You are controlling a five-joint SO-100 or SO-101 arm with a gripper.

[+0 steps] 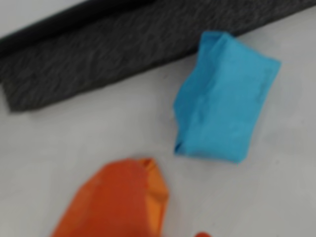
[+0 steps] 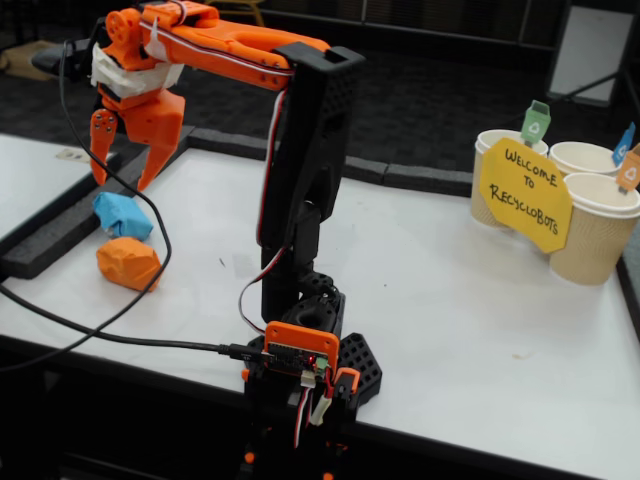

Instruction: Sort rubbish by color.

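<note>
Gripper (image 2: pixel 125 180) part open above crumpled blue wad (image 2: pixel 122 214)

Two paper wads are being shown: one blue wad (image 2: pixel 122 214), one orange wad (image 2: pixel 129 264). Three paper cups (image 2: pixel 600 232) are being counted.

**Two paper wads beside a dark foam strip**

In the wrist view, the blue wad (image 1: pixel 224 98) lies on the white table (image 1: pixel 89 143), its upper edge touching or just overlapping the dark grey foam strip (image 1: pixel 98 54) that runs aslant across the top of the picture. The orange wad (image 1: pixel 118 202) sits below and to the left of the blue wad, apart from it, with bare table between, and is cut off by the bottom edge. The picture is blurred. A small orange bit (image 1: pixel 202 234) shows at the bottom edge, right of the orange wad; what it is cannot be told.
</note>
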